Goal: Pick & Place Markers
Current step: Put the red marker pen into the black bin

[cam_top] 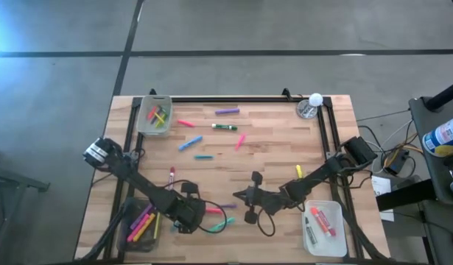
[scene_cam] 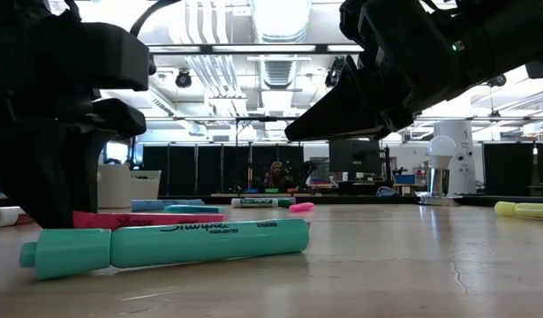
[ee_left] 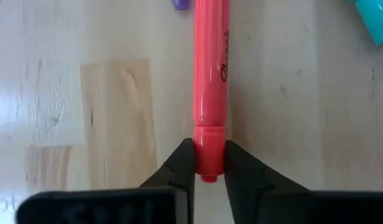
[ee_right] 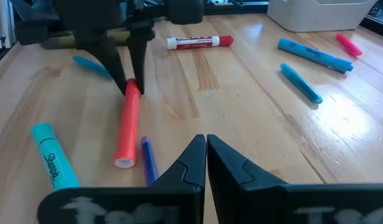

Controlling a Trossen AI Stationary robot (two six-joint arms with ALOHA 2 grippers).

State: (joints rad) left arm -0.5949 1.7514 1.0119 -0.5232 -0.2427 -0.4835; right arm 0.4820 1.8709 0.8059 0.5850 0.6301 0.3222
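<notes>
A pink marker (ee_left: 211, 74) lies flat on the wooden table near its front edge, and my left gripper (ee_left: 208, 155) is part open around one end of it; the right wrist view shows that gripper (ee_right: 130, 78) coming down onto the marker (ee_right: 126, 127). A teal marker (scene_cam: 174, 246) and a purple marker (ee_right: 149, 158) lie beside it. My right gripper (ee_right: 205, 146) is shut with nothing in it, hovering just right of these markers (cam_top: 248, 199). Other markers lie scattered over the table's far half (cam_top: 225, 126). My left gripper has the pink marker's short end section (ee_left: 209, 140) between its two fingers, one on each side. The fingers (ee_right: 140, 59) come steeply from above, pointing down. The marker lies flat on the table, its length running away from the fingers toward my right gripper.
A bin with markers stands at the far left (cam_top: 154, 114), another at the near left (cam_top: 141, 224), and a third with red markers at the near right (cam_top: 323, 228). A small white bulb-like object (cam_top: 312, 105) sits at the far right corner. A black frame borders the table.
</notes>
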